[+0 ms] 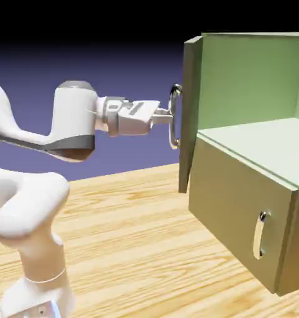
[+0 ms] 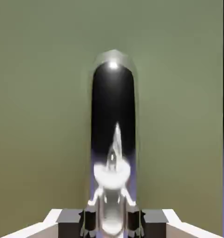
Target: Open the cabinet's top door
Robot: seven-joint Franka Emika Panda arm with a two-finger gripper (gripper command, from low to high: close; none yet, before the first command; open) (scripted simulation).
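The olive-green cabinet (image 1: 239, 192) stands at the exterior view's right. Its top door (image 1: 190, 112) is swung wide open and shows edge-on, with the paler green inside (image 1: 251, 81) exposed behind it. My gripper (image 1: 169, 116) reaches level from the left and is shut on the door's curved silver handle (image 1: 175, 118). The hand view shows that handle (image 2: 113, 139) as a tall shiny bar rising between my two fingertips (image 2: 89, 218), with the olive door panel (image 2: 39, 116) filling the background.
The lower door (image 1: 239, 211) is closed, with a small silver handle (image 1: 260, 235). The cabinet sits on a light wooden table (image 1: 127, 236). My white arm (image 1: 28, 205) rises at the lower left.
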